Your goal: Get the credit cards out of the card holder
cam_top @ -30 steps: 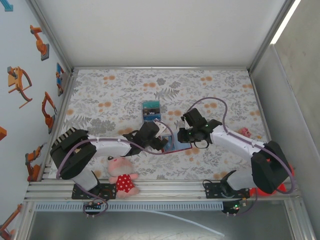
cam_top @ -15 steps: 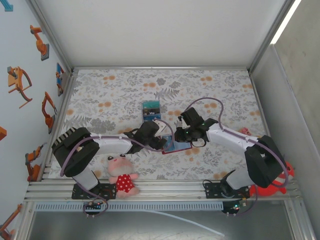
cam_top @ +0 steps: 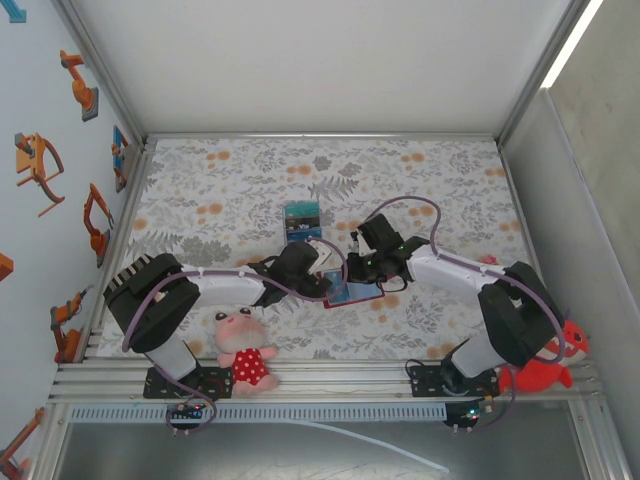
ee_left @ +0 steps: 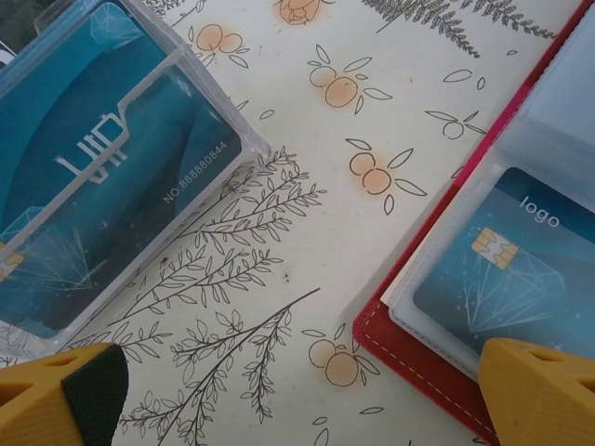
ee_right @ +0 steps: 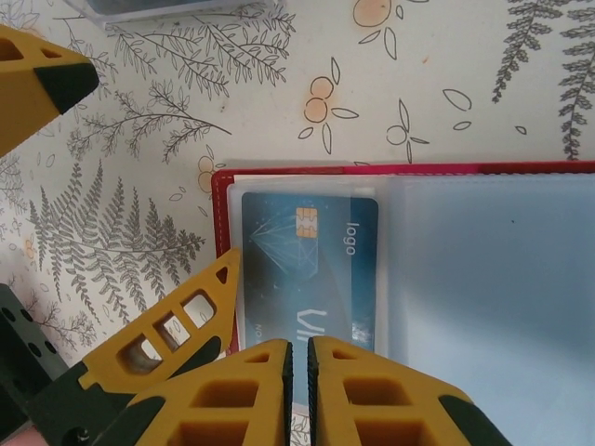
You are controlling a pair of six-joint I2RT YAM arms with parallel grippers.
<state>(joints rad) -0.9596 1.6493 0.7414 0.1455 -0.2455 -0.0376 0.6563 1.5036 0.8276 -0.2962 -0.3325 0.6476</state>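
The card holder [cam_top: 352, 293] lies open on the tabletop [cam_top: 220, 190] between the arms, its long axis running left to right. A blue credit card [ee_right: 311, 265] sits in its clear sleeve, chip end toward the red far edge. The right hand [ee_right: 299, 367] is over the card's near end with fingers all but together, though I cannot tell whether they nip it; a second ago it hung further right, over the right part of the holder. The left hand [ee_left: 297, 376] gapes wide, holding nothing, much where it was.

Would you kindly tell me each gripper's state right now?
Left gripper: open, holding nothing.
Right gripper: shut over the credit card in the card holder; whether it grips it cannot be told.
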